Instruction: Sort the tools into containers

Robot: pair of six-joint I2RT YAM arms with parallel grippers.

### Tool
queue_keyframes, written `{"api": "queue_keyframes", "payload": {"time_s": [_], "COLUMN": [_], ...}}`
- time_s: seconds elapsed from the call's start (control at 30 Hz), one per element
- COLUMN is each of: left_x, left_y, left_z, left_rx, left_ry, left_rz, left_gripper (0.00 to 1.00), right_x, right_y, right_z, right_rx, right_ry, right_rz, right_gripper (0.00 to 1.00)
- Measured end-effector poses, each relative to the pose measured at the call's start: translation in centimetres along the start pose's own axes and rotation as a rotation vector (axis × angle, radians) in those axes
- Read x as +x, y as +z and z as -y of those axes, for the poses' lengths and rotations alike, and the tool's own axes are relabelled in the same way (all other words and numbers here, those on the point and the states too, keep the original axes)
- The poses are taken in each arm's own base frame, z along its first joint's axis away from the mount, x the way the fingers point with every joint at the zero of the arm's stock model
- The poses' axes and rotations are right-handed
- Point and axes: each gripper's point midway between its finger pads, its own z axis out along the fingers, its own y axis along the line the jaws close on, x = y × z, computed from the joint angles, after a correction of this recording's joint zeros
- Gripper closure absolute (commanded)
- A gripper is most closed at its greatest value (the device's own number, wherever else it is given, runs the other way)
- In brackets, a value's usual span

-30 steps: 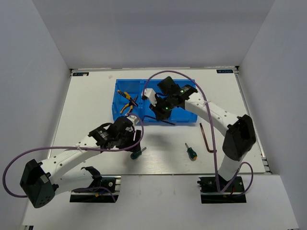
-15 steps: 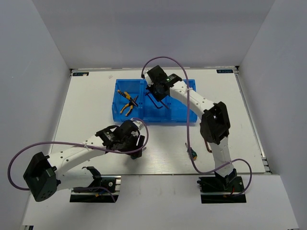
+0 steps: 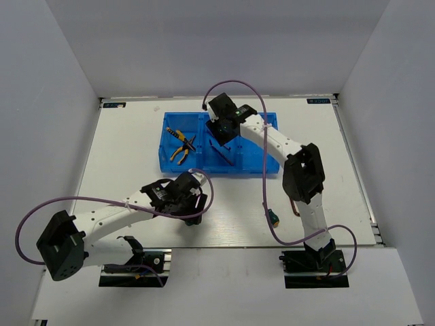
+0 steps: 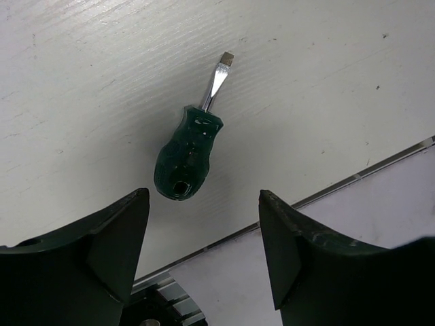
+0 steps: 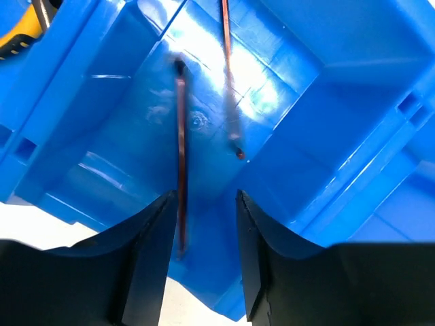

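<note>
The blue bin (image 3: 166,141) stands at the table's back middle. A pair of yellow-and-black pliers (image 3: 180,145) lies in its left compartment. My right gripper (image 3: 223,134) hovers open over the middle compartment; in the right wrist view (image 5: 205,197) two thin hex keys (image 5: 181,170) lie on the blue floor (image 5: 340,102) just beyond the empty jaws. My left gripper (image 3: 194,208) is open and low over a green-handled screwdriver (image 4: 189,155), which lies on the table just ahead of the open jaws (image 4: 202,197). A second green screwdriver (image 3: 273,217) lies at the front right.
A third hex key (image 3: 293,205) lies on the table, mostly hidden behind the right arm. The table's front edge (image 4: 340,183) runs close in front of the screwdriver. A yellow plier handle (image 5: 20,37) shows at the right wrist view's top left.
The right gripper carried a hex key from the bin's front over the middle compartment and let it go there. The left gripper moved a little right and down over the screwdriver.
</note>
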Motion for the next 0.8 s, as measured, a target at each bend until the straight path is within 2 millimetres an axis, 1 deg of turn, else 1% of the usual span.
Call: {"api": "queue_keyframes", "payload": {"time_s": [0.1,0.13,0.2,0.27,0.33,0.4,0.47,0.5,0.53,0.57,0.6,0.63,0.67,0.7,0.73,0.8], "left_x": [0.1,0.1,0.1,0.0,-0.3,-0.8,-1.6,-2.0,-2.5,-2.9,-3.3,-3.6,-4.0,-4.3,-4.7,-5.6], "left_y": [0.1,0.1,0.1,0.0,-0.1,-0.4,-0.7,-0.9,-1.0,-1.1,-1.2,-1.3,-1.3,-1.4,-1.3,-1.0], "left_z": [0.0,0.0,-0.1,-0.2,-0.2,0.0,0.1,0.3,0.5,0.6,0.8,1.0,1.2,1.5,1.7,2.3], "left_rx": [-0.007,-0.009,-0.013,-0.022,-0.029,-0.033,-0.035,-0.033,-0.028,-0.025,-0.02,-0.015,-0.009,-0.003,-0.001,0.002], "left_ry": [0.006,0.009,0.011,0.013,0.017,0.019,0.019,0.018,0.018,0.017,0.017,0.018,0.022,0.026,0.029,0.038], "left_rz": [0.0,0.0,0.002,0.006,0.015,0.028,0.051,0.063,0.08,0.091,0.104,0.115,0.126,0.133,0.135,0.138], "left_gripper": [0.24,0.24,0.24,0.24,0.24,0.24,0.24,0.24,0.24,0.24,0.24,0.23,0.23,0.23,0.23,0.22], "right_x": [-0.1,-0.1,-0.2,-0.2,-0.3,0.2,2.3,3.8,5.8,7.6,9.4,10.9,13.0,14.8,16.5,20.6], "right_y": [0.0,-0.1,-0.4,-1.4,-3.6,-6.4,-9.8,-11.3,-12.9,-14.3,-15.3,-16.3,-16.9,-17.1,-17.1,-16.0], "right_z": [0.0,0.0,0.0,0.3,1.3,3.0,5.6,7.0,8.4,9.7,10.6,11.1,10.9,10.4,9.8,8.5], "right_rx": [-0.013,-0.017,-0.025,-0.028,-0.021,-0.001,0.033,0.057,0.085,0.116,0.145,0.169,0.178,0.178,0.172,0.154], "right_ry": [0.008,0.012,0.019,0.035,0.059,0.088,0.137,0.165,0.196,0.224,0.248,0.262,0.265,0.258,0.255,0.243], "right_rz": [0.003,0.003,0.006,0.011,0.038,0.07,0.09,0.103,0.102,0.105,0.102,0.122,0.108,0.103,0.088,0.02], "right_gripper": [0.54,0.65,0.83,1.0,1.0,1.0,1.0,1.0,1.0,0.93,0.76,0.69,0.62,0.53,0.5,0.44]}}
